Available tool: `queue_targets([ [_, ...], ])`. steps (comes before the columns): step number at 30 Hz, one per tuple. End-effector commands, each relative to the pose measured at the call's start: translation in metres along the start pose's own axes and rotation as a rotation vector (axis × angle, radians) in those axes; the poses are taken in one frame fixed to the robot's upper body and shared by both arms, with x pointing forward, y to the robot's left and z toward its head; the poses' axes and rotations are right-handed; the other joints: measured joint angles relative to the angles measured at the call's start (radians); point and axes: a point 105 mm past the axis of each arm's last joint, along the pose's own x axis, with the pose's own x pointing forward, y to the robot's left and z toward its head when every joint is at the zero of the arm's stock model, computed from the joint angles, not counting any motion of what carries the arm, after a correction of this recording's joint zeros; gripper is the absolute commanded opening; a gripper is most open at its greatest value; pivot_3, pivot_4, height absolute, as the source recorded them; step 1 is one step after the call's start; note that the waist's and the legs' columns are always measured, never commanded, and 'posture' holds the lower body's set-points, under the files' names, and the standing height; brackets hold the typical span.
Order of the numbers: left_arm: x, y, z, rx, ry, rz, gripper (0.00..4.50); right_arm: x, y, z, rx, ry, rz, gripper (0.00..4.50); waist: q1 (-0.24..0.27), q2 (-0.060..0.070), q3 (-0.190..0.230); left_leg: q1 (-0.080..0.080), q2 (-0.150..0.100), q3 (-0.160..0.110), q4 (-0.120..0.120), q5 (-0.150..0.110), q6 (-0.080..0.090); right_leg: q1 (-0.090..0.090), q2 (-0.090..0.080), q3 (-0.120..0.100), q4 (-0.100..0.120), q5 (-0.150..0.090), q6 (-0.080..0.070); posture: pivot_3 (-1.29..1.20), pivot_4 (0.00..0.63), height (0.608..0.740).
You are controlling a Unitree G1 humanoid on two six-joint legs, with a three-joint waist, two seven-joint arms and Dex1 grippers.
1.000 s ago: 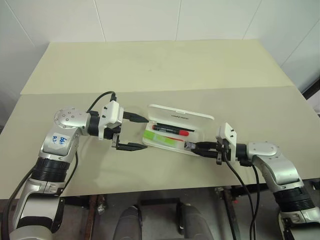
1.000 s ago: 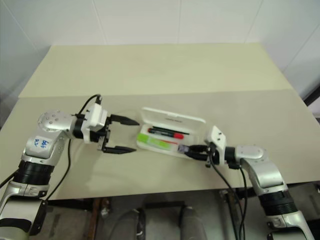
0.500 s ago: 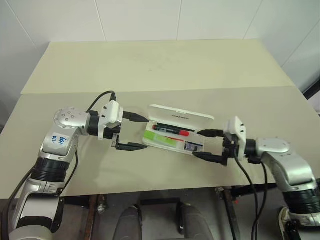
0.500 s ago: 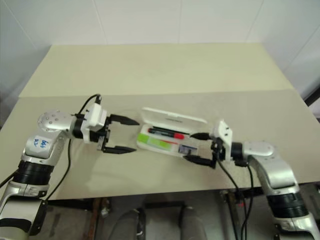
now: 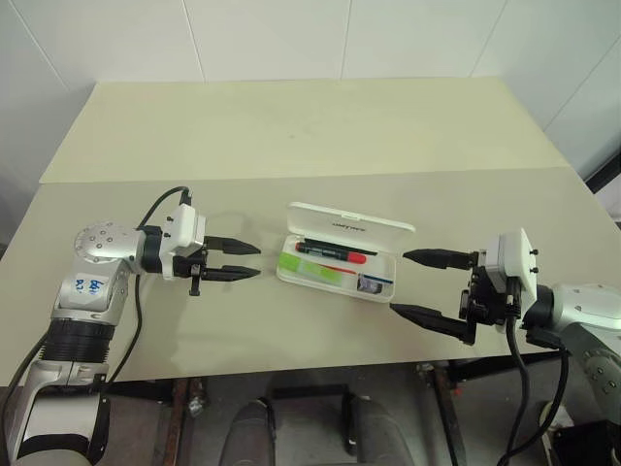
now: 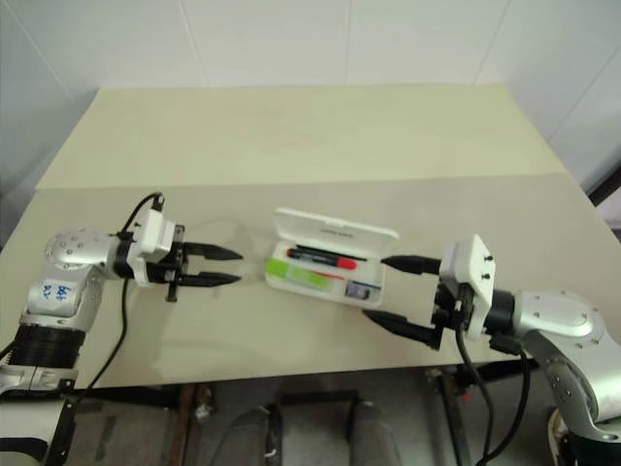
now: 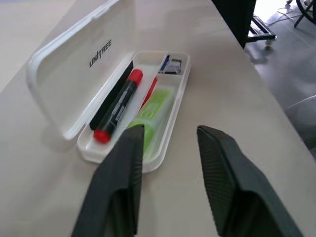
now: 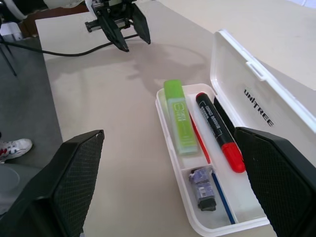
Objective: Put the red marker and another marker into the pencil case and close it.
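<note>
Both markers already lie inside the pencil case [image 5: 338, 262], so the filling part looks done and the step in hand is closing the lid. The red marker [image 8: 219, 132] lies along the back of the tray, next to the lid, and the green marker [image 8: 179, 117] lies in front of it, nearer the robot. A small dark stub [image 8: 202, 182] sits in the end of the tray by the right tool. The white lid stands open at the far side of the case, tipped back. The case rests in the middle of the worktop [image 5: 291, 136], between the two arms. The left tool [image 5: 238, 260] hangs to the left of the case, apart from it, with its two black fingers partly open and nothing between them. The right tool [image 5: 424, 285] hangs to the right of the case, also apart from it, with its fingers spread wide and nothing in them. Neither tool touches the case. I think the next move needs one tool to reach behind the lid and push it forward and down onto the tray, while the other may have to keep the case from sliding.
</note>
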Motion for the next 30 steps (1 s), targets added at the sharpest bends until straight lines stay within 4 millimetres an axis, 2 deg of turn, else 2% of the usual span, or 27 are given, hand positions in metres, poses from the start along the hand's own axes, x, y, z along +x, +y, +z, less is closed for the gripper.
queue_targets([
  [1,0.000,0.012,0.003,0.068,0.009,0.042,0.89,0.001,0.000,0.011,-0.062,-0.029,-0.011,4.50,0.001,0.000,0.000,0.000,0.000,0.000,0.000,0.001,0.001,0.000,0.000,0.000,0.000,0.000,0.000,0.00,0.150,0.740],
  [3,0.007,0.016,-0.001,0.060,0.023,0.053,0.17,0.002,-0.001,0.012,-0.065,-0.032,-0.017,4.50,0.004,0.000,0.000,0.000,0.000,0.000,0.000,0.001,0.002,0.000,0.000,0.000,0.000,0.000,0.000,0.00,0.150,0.740],
  [4,0.009,0.016,-0.003,0.056,0.025,0.051,0.02,0.002,-0.001,0.012,-0.066,-0.033,-0.019,4.50,0.005,0.000,0.000,0.000,0.000,0.000,0.000,0.001,0.002,0.000,0.000,0.000,0.000,0.000,0.000,0.00,0.150,0.740],
  [17,0.035,0.016,-0.025,0.018,0.064,0.042,0.02,0.004,-0.004,0.014,-0.075,-0.048,-0.047,4.50,0.002,0.000,0.000,0.000,0.000,0.000,0.000,0.001,0.002,0.000,0.000,0.000,0.000,0.000,0.000,0.00,0.150,0.740],
  [30,0.044,0.023,-0.031,0.020,0.072,0.072,0.02,0.008,-0.003,0.016,-0.072,-0.063,-0.053,4.50,0.003,0.000,0.000,0.000,0.000,0.000,0.000,0.001,0.002,0.000,0.000,0.000,0.000,0.000,0.001,0.00,0.150,0.740],
])
